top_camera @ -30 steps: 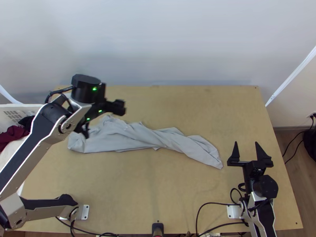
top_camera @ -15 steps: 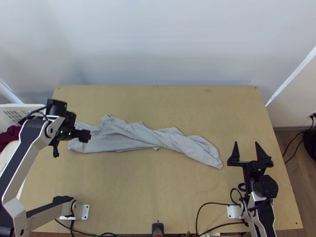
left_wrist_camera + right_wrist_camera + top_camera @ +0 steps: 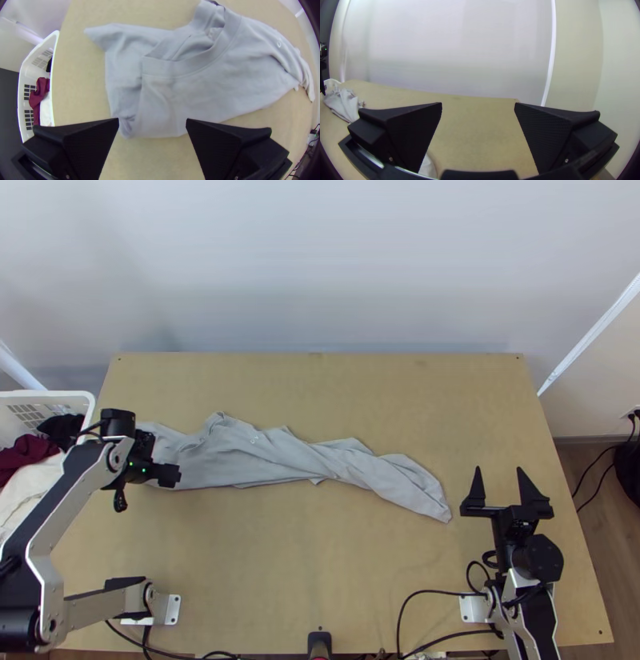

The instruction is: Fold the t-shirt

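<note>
The desk [image 3: 320, 580] fills most of the top view, with the left arm [image 3: 60, 500] reaching up the left side and the right arm [image 3: 544, 616] at the lower right. Over the last second the left arm has swung from above the upper-left part of the grey t-shirt [image 3: 264, 460] out to its far left end, and its latest shift is slight. The right arm keeps still, and the t-shirt lies as it did.

The t-shirt stretches from the left of the frame past the middle, wide and rumpled at the left, twisted and narrowing towards the right. It looks far from folded; spreading it out probably has to come first. A white basket [image 3: 72, 394] of clothes stands at the left edge.

The left hand [image 3: 152, 119] is open over the t-shirt's left end, gripping nothing, so it seems to be lining up for a grasp there. The right hand [image 3: 498, 469] is open too, empty, just beyond the t-shirt's right tip. The collar [image 3: 166, 68] lies open; a careless pinch could catch several layers.
</note>
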Controlling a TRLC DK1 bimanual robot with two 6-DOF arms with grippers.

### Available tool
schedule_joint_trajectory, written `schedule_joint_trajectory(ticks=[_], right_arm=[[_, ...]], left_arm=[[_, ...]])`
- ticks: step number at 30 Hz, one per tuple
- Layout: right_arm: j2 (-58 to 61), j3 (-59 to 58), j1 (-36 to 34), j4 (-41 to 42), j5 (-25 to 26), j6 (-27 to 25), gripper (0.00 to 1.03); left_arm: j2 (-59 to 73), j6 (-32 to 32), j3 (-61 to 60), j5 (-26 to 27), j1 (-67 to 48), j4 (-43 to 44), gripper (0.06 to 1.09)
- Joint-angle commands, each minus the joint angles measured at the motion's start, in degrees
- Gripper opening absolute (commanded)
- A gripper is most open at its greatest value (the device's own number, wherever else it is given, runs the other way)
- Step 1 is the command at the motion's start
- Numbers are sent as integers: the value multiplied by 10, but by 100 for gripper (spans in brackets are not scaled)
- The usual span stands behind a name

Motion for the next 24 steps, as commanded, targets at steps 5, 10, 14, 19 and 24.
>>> schedule_joint_trajectory(ticks=[5,10,14,19,24], right_arm=[[-4,-6,-3,-7,5,-10,98],[-4,-6,-3,-7,5,-10,98],[-4,-6,-3,-7,5,-10,98],[-4,-6,-3,-7,5,-10,98],[-4,-6,-3,-7,5,-10,98]], left_arm=[[2,34,-41,34,35,97,10],[-21,28,19,37,61,69,10],[-43,24,112,37,105,45,10],[-33,22,265,45,175,12,10],[-9,20,430,48,229,-19,10]])
